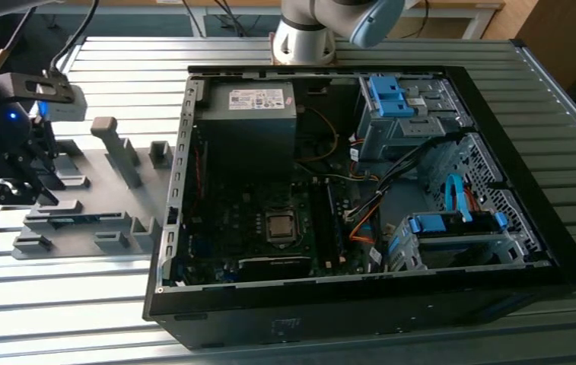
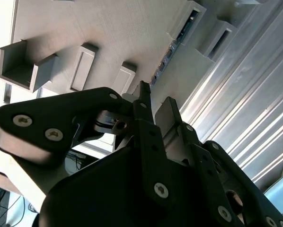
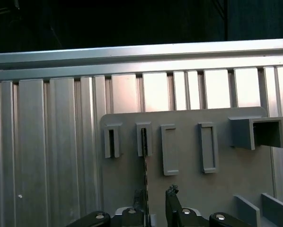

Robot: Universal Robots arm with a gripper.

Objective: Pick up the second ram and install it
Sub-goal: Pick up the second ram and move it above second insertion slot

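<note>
The second ram (image 3: 145, 165) stands on edge in a slot of the grey holder plate (image 3: 189, 194), seen end-on as a thin dark strip. In the second wrist view the ram (image 2: 172, 47) runs as a dark green strip along the plate (image 2: 108, 28). My gripper (image 3: 156, 201) hovers over the stick's near end, open, with the stick close beside one fingertip (image 3: 140, 201) and the other fingertip (image 3: 172, 196) apart from it. In the exterior view the gripper (image 1: 8, 190) hangs above the plate (image 1: 105, 190) at that view's left.
The open black computer case (image 1: 369, 289) lies on the ribbed metal table (image 1: 65, 304) at the exterior view's right of the plate, with the motherboard (image 1: 278, 228), cables and blue drive brackets (image 1: 389, 95) inside. Grey holder blocks (image 1: 115, 148) rise from the plate. The arm's base (image 1: 303, 34) stands behind the case.
</note>
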